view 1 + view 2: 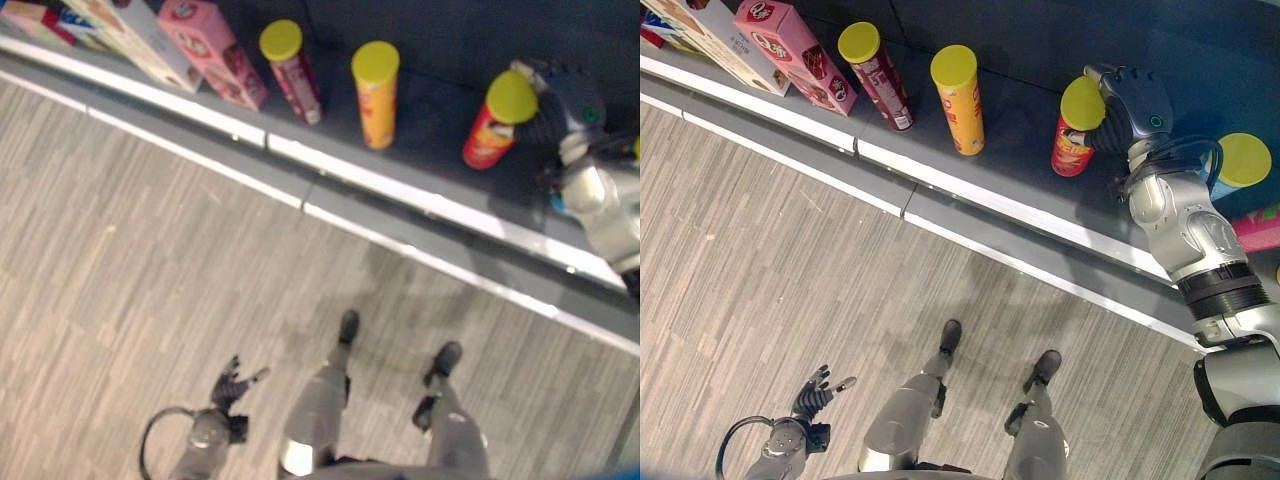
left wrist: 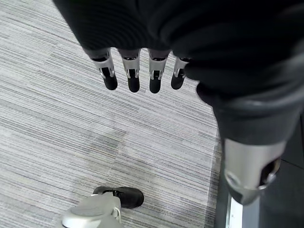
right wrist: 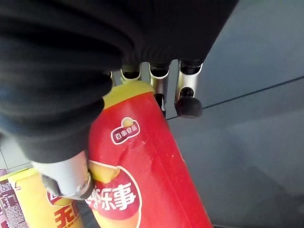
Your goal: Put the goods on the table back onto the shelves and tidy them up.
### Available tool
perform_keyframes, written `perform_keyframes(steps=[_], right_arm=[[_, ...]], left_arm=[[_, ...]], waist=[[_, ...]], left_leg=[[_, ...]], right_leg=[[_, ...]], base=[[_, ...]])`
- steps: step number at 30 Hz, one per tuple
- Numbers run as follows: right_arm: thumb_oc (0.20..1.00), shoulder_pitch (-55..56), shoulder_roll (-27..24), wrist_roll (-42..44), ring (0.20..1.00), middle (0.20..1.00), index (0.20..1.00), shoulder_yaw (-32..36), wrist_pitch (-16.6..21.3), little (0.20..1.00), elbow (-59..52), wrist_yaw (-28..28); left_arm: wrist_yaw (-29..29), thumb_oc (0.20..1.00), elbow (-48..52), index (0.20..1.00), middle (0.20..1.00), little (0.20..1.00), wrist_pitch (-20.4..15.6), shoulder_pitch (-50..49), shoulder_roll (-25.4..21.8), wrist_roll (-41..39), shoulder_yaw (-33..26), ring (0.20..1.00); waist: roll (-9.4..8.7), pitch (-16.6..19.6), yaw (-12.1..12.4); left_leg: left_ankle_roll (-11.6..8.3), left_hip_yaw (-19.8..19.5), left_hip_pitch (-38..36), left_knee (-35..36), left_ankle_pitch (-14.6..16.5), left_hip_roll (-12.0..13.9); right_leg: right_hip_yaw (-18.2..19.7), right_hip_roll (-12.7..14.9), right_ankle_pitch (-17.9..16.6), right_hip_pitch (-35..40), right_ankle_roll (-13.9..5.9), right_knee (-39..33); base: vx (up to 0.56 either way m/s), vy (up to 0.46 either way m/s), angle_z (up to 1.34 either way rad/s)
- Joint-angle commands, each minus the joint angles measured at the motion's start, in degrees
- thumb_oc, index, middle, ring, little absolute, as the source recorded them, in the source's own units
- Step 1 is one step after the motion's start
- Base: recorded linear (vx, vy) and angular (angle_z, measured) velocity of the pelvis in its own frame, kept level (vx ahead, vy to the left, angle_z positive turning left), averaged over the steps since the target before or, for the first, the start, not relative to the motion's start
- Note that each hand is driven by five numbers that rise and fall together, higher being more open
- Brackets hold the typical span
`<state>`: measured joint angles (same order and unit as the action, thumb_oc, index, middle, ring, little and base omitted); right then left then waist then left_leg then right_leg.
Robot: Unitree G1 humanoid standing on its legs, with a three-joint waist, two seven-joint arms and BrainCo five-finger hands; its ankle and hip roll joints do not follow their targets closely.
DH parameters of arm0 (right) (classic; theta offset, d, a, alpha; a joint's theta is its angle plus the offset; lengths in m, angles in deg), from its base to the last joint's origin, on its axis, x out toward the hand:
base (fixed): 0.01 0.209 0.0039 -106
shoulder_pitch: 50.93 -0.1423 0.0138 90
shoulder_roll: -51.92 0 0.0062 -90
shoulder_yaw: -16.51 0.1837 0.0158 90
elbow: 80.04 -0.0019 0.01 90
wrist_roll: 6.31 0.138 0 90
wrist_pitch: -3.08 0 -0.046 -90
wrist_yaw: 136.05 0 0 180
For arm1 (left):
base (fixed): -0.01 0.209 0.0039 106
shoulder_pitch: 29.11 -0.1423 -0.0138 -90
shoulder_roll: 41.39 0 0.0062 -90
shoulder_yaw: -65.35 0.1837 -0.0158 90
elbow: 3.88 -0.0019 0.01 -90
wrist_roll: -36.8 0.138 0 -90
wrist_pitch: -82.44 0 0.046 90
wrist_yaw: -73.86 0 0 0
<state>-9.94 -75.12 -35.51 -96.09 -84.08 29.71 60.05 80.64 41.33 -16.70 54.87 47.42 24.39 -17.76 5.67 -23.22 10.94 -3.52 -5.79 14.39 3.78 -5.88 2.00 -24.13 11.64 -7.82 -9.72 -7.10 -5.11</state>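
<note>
One red can (image 1: 1073,140) stands on the shelf (image 1: 1020,130), right hand (image 1: 1132,108) curled round it.

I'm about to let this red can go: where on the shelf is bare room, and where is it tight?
The widest bare patch lies between the orange can and the red can that the right hand grips. A narrower gap separates the orange can from the dark red can. It is crowded by the pink box, and just beyond the hand by the blue can.

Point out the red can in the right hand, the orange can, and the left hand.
red can (image 1: 1072,150), right eye view, on its side wall.
orange can (image 1: 962,112), right eye view, on its side wall.
left hand (image 1: 812,392), right eye view, on its palm.
</note>
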Motion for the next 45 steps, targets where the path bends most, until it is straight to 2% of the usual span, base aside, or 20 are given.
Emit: perform_keyframes(steps=[1, 10, 17, 23, 38, 45], right_arm=[[0.2, -6.11, -0.48, 0.32, 0.2, 0.2, 0.2, -3.85, 0.66, 0.2, -0.81, 3.19], [0.2, -7.0, 0.66, 1.06, 0.2, 0.2, 0.2, -5.77, 0.13, 0.2, 4.32, 3.95], [0.2, -6.09, 1.65, 0.9, 0.2, 0.2, 0.2, -6.11, -0.14, 0.2, 6.67, 4.33], [0.2, -5.3, 1.6, 1.53, 0.2, 0.2, 0.2, -5.41, -0.18, 0.2, 6.78, 4.65], [0.2, -0.81, 2.14, 4.78, 0.2, 0.2, 0.2, -3.01, 0.53, 0.2, 3.17, 2.82], [0.2, 0.39, 2.98, 5.48, 0.2, 0.2, 0.2, -3.07, 0.79, 0.2, 3.8, 1.89]], left_arm=[[1.63, 1.0, -0.34, 1.0, 1.0, 1.0, -1.52, -0.31, -3.0, -0.97, 3.18, 1.0], [2.35, 1.0, -0.62, 1.0, 1.0, 1.0, -2.05, 0.52, -2.97, -1.41, 3.62, 1.0], [2.75, 1.0, -1.34, 1.0, 1.0, 1.0, -2.04, 0.78, -2.44, -1.38, 3.69, 1.0], [2.67, 1.0, 2.21, 1.0, 1.0, 1.0, -2.28, -0.36, -2.69, -1.77, 4.07, 1.0], [2.04, 1.0, 3.79, 1.0, 1.0, 1.0, -1.43, -1.09, -3.12, -1.21, 3.39, 1.0], [2.09, 1.0, 3.7, 1.0, 1.0, 1.0, -1.32, -1.13, -3.2, -0.86, 3.18, 1.0]], waist=[[-2.27, 2.21, 1.21], [-2.08, 1.55, 2.02], [-2.02, 1.01, 1.8], [-1.92, 0.89, 1.36], [-3.97, 2.37, -0.43], [-4.31, 2.47, -0.68]], left_leg=[[-2.62, 0.97, 2.67, 1.08, 0.65, 1.31], [-2.69, 0.49, 3.37, 0.96, 0.69, 0.86], [-2.73, 0.44, 3.68, 1.01, 0.64, 0.66], [-2.72, 0.71, 3.6, 1.18, 0.65, 0.63], [-2.6, 1.72, 1.83, 1.07, 1.43, 1.35], [-2.57, 2.08, 1.45, 1.12, 1.59, 1.53]], right_leg=[[2.9, 5.4, 4.46, -0.18, -4.03, 5.4], [2.31, 5.76, 4.58, -0.26, -4.22, 5.6], [2.16, 5.96, 4.44, -0.61, -4.28, 5.75], [2.17, 5.87, 4.29, -0.69, -4.3, 5.56], [3.16, 5.23, 4.11, 0.57, -4.29, 4.32], [3.39, 5.04, 3.9, 0.54, -4.32, 4.06]], base=[[0.0, 0.0, 0.0], [0.0, 0.007, 0.05], [0.0, 0.003, 0.03], [0.0, 0.0, 0.0], [0.0, -0.001, -0.01], [0.0, -0.002, -0.06]])
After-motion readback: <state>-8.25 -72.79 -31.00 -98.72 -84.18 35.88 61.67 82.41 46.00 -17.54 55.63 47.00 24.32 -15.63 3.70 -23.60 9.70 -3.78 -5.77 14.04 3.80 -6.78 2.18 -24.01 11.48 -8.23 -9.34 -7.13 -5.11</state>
